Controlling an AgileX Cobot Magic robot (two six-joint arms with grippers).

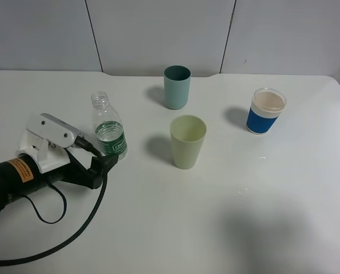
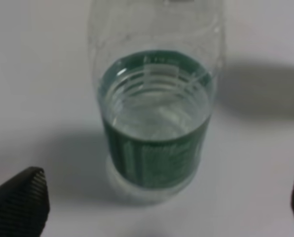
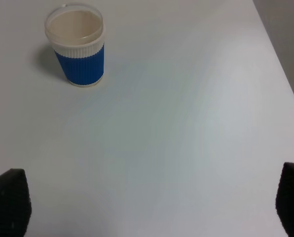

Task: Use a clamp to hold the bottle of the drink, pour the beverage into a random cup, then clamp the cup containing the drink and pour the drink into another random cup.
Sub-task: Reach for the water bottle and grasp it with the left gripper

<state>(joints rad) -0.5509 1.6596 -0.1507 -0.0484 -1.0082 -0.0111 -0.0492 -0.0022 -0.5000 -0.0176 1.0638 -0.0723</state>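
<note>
L end effector (image 2: 159,210): bottle (image 2: 157,148) just ahead.

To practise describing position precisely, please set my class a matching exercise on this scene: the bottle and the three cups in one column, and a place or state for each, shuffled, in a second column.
Column one:
1. bottle
2. teal cup
3. pale yellow-green cup
4. blue-banded cup

Column two:
A. farthest right
B. farthest back
C. farthest left, uncapped, partly filled with clear liquid
D. in the middle, nearest the front of the three cups

Pairs: 1-C, 2-B, 3-D, 4-A
</note>
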